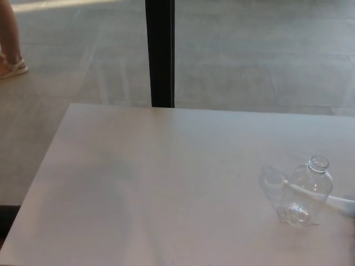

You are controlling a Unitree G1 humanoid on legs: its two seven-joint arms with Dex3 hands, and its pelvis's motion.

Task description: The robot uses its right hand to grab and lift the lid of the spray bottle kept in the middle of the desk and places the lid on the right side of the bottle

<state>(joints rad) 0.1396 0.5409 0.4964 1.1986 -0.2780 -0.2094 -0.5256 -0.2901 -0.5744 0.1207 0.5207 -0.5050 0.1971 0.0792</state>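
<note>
- Right now we see a clear spray bottle [308,191] standing upright on the pale desk [166,183], at about four o'clock from the desk's middle, close to the right edge of the picture.
- Its neck is open at the top; no lid sits on it.
- We make out a thin white tube [310,194] running slantwise behind or through the bottle's body, from about ten o'clock down towards four o'clock.
- That tube ends in a pale, blurred piece [348,206] lying on the desk at the picture's right edge, at about four o'clock from the bottle and just beside it; we take it for the lid with its dip tube, though it is cut off and too blurred to be sure.
- A faint bright patch of light [273,180] lies on the desk at nine o'clock from the bottle.
- Neither of our hands shows clearly in the head view, so we cannot tell how their fingers stand.
- Beyond the desk at twelve o'clock stands a black post [160,52] on a grey floor [249,50].
- At ten o'clock, in the far corner, a person's foot in a white sandal [12,66] rests on that floor.
</note>
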